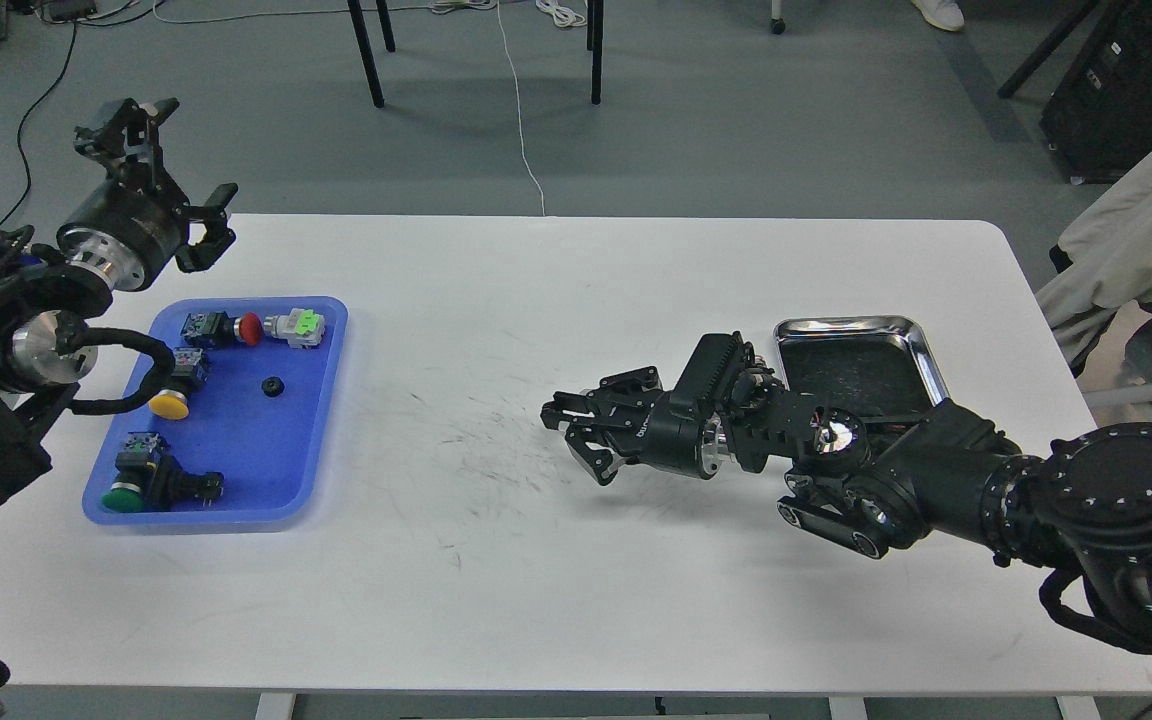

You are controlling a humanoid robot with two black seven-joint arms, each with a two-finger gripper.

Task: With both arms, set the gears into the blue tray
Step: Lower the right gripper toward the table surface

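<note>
Gear (273, 386) inside blue tray (321, 420)

Bare white bench (496, 560) lies open from centre toward 9 o'clock. There, the bright blue plastic rectangular tray (321, 420) is crowded along its 9 and 12 o'clock sides by coloured push-button switches (171, 400).

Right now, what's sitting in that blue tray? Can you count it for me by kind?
Red-capped switch: 1
Yellow-capped switch: 1
Green-capped switch: 1
Pale part with a bright green top: 1
Small black gear: 1
Black switch: 1
Total in the blue tray: 6
</note>
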